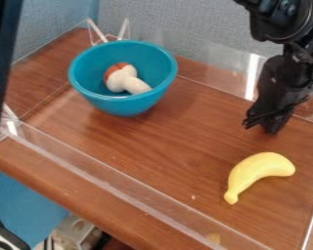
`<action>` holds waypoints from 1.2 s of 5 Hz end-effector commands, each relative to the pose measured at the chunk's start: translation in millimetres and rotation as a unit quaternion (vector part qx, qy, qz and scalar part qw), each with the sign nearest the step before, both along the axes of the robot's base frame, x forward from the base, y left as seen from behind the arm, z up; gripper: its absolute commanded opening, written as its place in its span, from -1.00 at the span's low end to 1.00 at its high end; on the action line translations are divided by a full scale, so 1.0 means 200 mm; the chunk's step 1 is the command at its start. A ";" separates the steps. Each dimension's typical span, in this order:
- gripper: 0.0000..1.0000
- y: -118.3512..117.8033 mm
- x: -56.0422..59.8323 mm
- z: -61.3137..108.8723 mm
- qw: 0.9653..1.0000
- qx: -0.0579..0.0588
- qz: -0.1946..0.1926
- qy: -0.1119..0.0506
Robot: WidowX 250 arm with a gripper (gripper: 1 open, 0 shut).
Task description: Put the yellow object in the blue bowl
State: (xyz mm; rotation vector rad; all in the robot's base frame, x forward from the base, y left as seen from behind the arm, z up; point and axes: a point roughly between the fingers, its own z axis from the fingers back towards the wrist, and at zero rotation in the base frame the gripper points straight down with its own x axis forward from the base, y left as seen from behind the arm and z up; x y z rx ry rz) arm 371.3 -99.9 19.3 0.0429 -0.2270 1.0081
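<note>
The end effector (269, 121) is pinched fully closed on nothing, tips down near the tabletop (146, 146). The yellow banana (257, 176) lies loose just below it, well apart from the blue bowl (121, 78), where a mushroom toy (122, 79) sits.

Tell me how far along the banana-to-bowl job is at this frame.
Nothing is done yet: the yellow banana lies on the wooden table, well apart from the blue bowl, which holds only a mushroom toy. The gripper has its fingers shut on nothing, beside the banana rather than on it. Still left: grasp the banana, carry it over and drop it in.
</note>
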 end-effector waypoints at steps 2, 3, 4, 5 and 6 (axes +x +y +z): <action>1.00 0.07 -0.13 -0.03 0.999 0.017 0.026 0.037; 1.00 0.11 -0.16 -0.01 0.998 0.017 0.044 0.042; 1.00 0.07 -0.17 0.00 0.998 0.019 0.036 0.046; 1.00 0.04 -0.17 0.01 0.998 0.023 0.024 0.048; 1.00 0.07 -0.18 0.02 0.998 0.027 0.015 0.052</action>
